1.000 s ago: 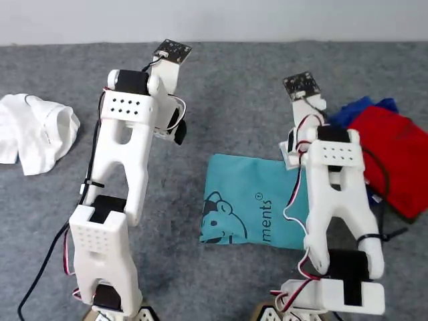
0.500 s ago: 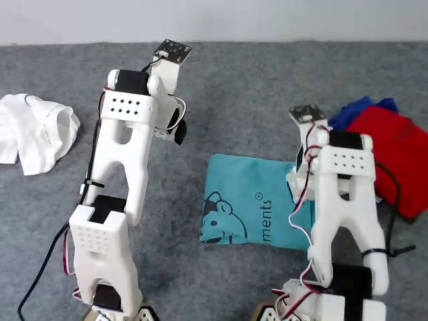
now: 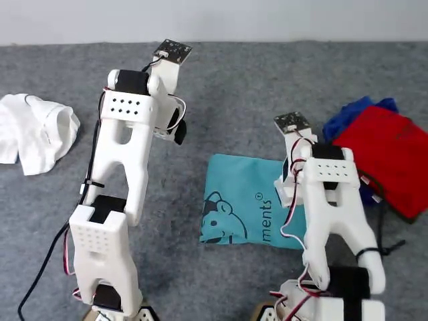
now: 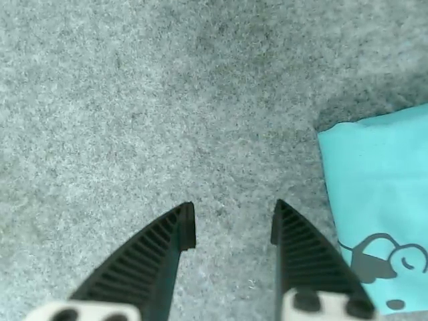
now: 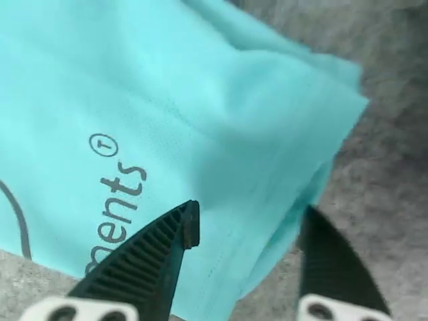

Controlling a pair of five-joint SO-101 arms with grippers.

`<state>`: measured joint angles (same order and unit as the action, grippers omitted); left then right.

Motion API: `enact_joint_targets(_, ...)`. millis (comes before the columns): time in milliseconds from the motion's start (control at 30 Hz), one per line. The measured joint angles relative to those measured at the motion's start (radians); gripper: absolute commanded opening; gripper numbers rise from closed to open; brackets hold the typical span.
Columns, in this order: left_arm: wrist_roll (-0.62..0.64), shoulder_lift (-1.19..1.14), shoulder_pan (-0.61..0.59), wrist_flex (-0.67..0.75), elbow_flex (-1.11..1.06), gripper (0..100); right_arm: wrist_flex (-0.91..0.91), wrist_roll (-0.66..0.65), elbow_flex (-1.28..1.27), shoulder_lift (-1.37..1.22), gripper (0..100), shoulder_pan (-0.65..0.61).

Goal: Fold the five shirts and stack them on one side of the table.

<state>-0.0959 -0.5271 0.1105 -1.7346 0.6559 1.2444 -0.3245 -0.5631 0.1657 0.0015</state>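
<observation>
Teal shirt [image 3: 244,200], folded into a flat rectangle with its print up, lay on the grey table [image 3: 234,80] a little right of the middle, near the red shirt [image 3: 388,157], which rested on a blue shirt [image 3: 354,110] at the right edge; the white shirt [image 3: 33,130] sat crumpled at the far left, well apart from the rest. Over the last second the right arm [image 3: 328,200] had swung first out toward the red shirt and then back inward, so that its wrist now hung above the teal shirt's right-hand edge and more of the red cloth was uncovered. The right gripper [image 5: 251,227] was partly open, one jaw over the teal cloth and the other over bare table past the fold, straddling that edge; whether the tips touched the cloth could not be told. The left arm [image 3: 127,154] had not stirred, and the left gripper [image 4: 233,224] hung with its jaws apart over bare table, the teal shirt's corner near it. Judged from this, the right arm was lining up to take the teal shirt by its edge and bring it onto the red-and-blue pile, which looked to be the stack; the white shirt was not yet folded, so the task seemed about midway, and a shallow pinch might undo the fold
</observation>
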Motion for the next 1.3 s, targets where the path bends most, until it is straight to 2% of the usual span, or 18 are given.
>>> enact_joint_targets(400,0.0,0.006,0.0,0.0,-0.098,19,-0.101,0.049,-0.014,-0.236,24.8,-0.005)
enact_joint_targets(733,0.0,0.006,0.0,0.0,-0.098,19,-0.163,0.052,-0.012,-0.307,0.5,-0.091)
enact_joint_targets(1133,0.0,0.006,0.0,0.0,-0.098,19,-0.173,0.029,-0.02,-0.173,0.9,-0.132)
enact_joint_targets(1300,0.0,0.006,0.0,0.0,-0.098,19,-0.19,0.02,0.081,-0.068,0.9,-0.121)
